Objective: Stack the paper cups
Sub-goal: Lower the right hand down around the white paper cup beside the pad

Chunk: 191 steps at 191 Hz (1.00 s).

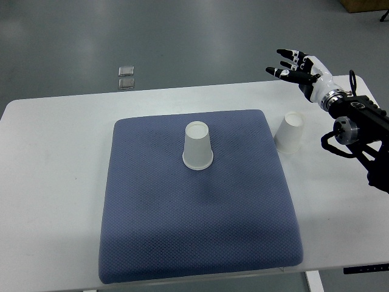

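Two paper cups stand upside down: one cup [198,146] on the blue mat [152,243], nearer its far edge, the second cup [290,132] on the bare table [55,182], just beside the mat's far right corner. They are probably very light and thin, easy to crush or tip, so a gentle hold around the side wall seems best. The right hand [298,68] hovers beyond the table's far edge, fingers spread, holding nothing. There is much free room around both cups.

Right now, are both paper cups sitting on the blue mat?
No, one cup stands on the blue mat; the other cup sits beside it on the white table.
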Each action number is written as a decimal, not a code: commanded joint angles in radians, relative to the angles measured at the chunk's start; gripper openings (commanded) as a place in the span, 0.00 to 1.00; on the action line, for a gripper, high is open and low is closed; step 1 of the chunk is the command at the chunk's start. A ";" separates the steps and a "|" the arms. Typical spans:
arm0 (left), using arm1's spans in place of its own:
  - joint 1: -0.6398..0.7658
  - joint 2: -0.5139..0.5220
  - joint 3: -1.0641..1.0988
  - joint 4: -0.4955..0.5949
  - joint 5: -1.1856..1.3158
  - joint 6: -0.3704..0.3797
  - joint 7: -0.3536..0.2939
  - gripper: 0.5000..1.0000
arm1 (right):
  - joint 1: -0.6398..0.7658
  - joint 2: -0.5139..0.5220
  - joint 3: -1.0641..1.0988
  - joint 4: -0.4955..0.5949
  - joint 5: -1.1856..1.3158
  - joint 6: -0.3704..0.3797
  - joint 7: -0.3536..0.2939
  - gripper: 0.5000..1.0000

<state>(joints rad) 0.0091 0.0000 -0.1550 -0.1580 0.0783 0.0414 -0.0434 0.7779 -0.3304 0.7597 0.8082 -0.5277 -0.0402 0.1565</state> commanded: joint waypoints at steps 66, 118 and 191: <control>0.000 0.000 0.000 0.000 0.000 0.000 0.000 1.00 | 0.000 -0.094 -0.071 0.002 -0.607 0.171 0.005 0.83; 0.000 0.000 0.000 0.000 0.000 0.000 -0.001 1.00 | 0.003 -0.118 -0.157 0.002 -0.782 0.191 0.021 0.83; 0.000 0.000 0.000 0.000 0.000 0.000 0.000 1.00 | 0.003 -0.124 -0.174 -0.009 -0.989 0.163 0.021 0.83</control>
<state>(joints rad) 0.0093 0.0000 -0.1549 -0.1580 0.0783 0.0414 -0.0433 0.7802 -0.4535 0.5872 0.8057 -1.4849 0.1335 0.1780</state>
